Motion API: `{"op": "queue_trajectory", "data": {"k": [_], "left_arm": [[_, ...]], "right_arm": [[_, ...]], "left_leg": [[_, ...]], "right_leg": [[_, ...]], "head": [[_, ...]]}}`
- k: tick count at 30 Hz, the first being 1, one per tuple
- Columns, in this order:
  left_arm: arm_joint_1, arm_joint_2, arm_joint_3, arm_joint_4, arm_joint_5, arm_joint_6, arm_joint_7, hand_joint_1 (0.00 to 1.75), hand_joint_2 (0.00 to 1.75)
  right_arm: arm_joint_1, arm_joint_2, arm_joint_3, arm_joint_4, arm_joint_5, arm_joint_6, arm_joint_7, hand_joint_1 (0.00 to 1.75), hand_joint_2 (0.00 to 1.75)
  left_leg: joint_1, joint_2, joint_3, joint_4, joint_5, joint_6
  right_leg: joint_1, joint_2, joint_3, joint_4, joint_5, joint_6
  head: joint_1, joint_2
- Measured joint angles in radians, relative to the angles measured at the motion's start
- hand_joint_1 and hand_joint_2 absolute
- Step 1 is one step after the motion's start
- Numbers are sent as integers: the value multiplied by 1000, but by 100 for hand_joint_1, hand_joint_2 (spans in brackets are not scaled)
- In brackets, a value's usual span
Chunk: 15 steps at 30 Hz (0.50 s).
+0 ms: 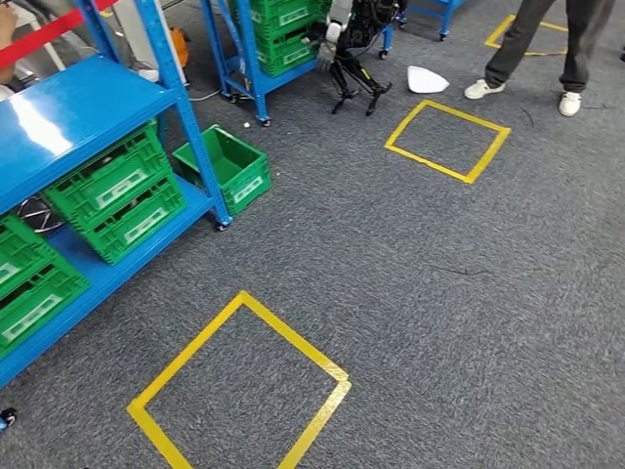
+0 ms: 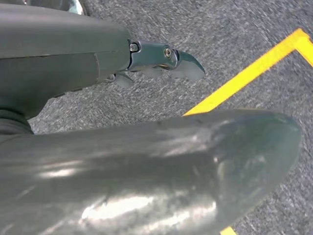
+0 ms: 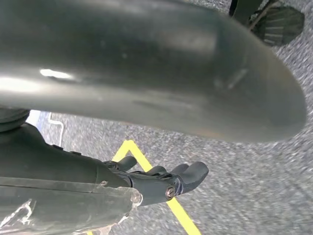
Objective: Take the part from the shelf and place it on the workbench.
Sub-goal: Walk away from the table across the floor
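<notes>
On the shelf [image 1: 88,107], four green crates [image 1: 118,191].

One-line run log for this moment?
left hand: empty, over carpet | right hand: empty | blue shelf: green crates, ahead-left | part: not held

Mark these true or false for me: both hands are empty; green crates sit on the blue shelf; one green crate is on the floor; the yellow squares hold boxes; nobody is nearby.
1. Both hands are empty. True: left hand and right hand hold nothing.
2. Green crates sit on the blue shelf. True.
3. One green crate is on the floor. True.
4. The yellow squares hold boxes. False: bare carpet inside.
5. Nobody is nearby. False: a person stands ahead.
</notes>
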Motion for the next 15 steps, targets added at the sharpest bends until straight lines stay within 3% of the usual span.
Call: {"op": "queue_trajectory", "data": {"k": [2,4,5,7,9,11,12,13,15], "left_arm": [[-5,1,0,0,-1,0,0,0,0],[-2,1,-1,0,-1,-1,0,0,0],[1,2,-1,0,-1,-2,0,0,0],[0,3,-1,0,-2,-5,0,0,0],[-5,4,-1,0,-1,-8,1,0,0],[-6,4,-1,0,0,-8,4,0,0],[-5,4,-1,0,1,-8,6,0,0],[-4,4,-1,0,1,-8,8,0,0],[-3,3,-1,0,2,-6,10,0,0]], "right_arm": [[-2,1,0,0,0,0,0,0,0],[-7,1,0,0,0,1,0,0,0],[-9,2,1,0,1,1,0,0,0],[-11,2,2,0,3,4,-3,0,0],[-8,2,2,0,6,5,-5,0,0],[-6,3,2,1,8,5,-4,0,0],[-6,3,3,1,9,5,-4,0,0],[-5,3,3,1,9,5,-4,0,0],[-5,3,3,1,9,5,-4,0,0]], "left_leg": [[-6,28,36,-73,14,11],[-8,10,32,-80,15,23],[-6,0,32,-81,17,29],[-1,-20,33,-85,22,40],[1,-43,30,-85,23,46],[1,-70,29,-85,25,48],[1,-84,30,-84,25,47],[2,-98,30,-83,26,46],[2,-125,29,-81,26,38]], "right_leg": [[5,-22,1,2,-4,9],[6,-40,4,0,-5,19],[4,-33,4,4,-10,25],[0,11,-17,58,-47,36],[-3,60,-78,190,-112,42],[-4,75,-128,287,-139,44],[-5,78,-127,280,-122,44],[-6,85,-106,231,-88,44],[-15,131,-42,91,-22,44]], "head": [[-1,0],[1,0],[2,0],[6,0],[13,0],[16,0],[16,0],[17,0],[17,0]]}}
